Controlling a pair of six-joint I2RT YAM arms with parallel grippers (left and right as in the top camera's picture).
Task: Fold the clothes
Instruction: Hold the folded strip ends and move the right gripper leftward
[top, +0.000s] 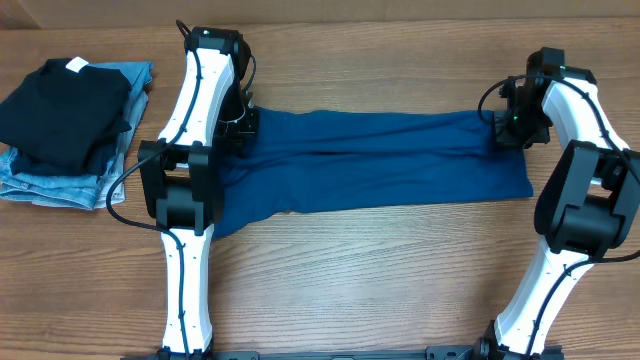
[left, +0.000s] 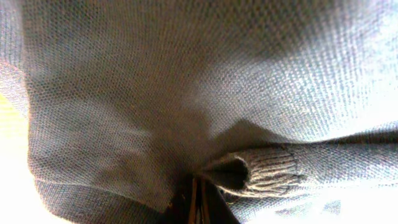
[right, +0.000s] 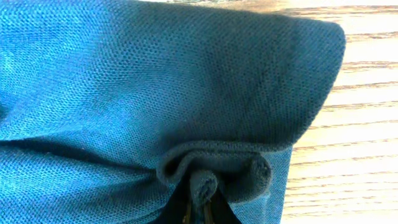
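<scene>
The large teal-blue soft-fabric shirt (top: 380, 160) lies stretched on the wooden counter (top: 400, 280); left tool (top: 243, 130) and right tool (top: 499, 132) each pinch its fabric.

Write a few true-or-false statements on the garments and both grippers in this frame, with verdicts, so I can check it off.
1. The left gripper and the right gripper are both shut on the teal-blue shirt. True.
2. The shirt is folded into a compact square. False: it lies stretched out long across the wooden table, from one gripper to the other.
3. The black folded garment lies on top of the light-blue jeans. True.
4. That stack sits beside the right arm. False: it is at the table's left end, beyond the left arm.
5. The right gripper pinches a bunched bit of fabric near the shirt's edge. True.
</scene>
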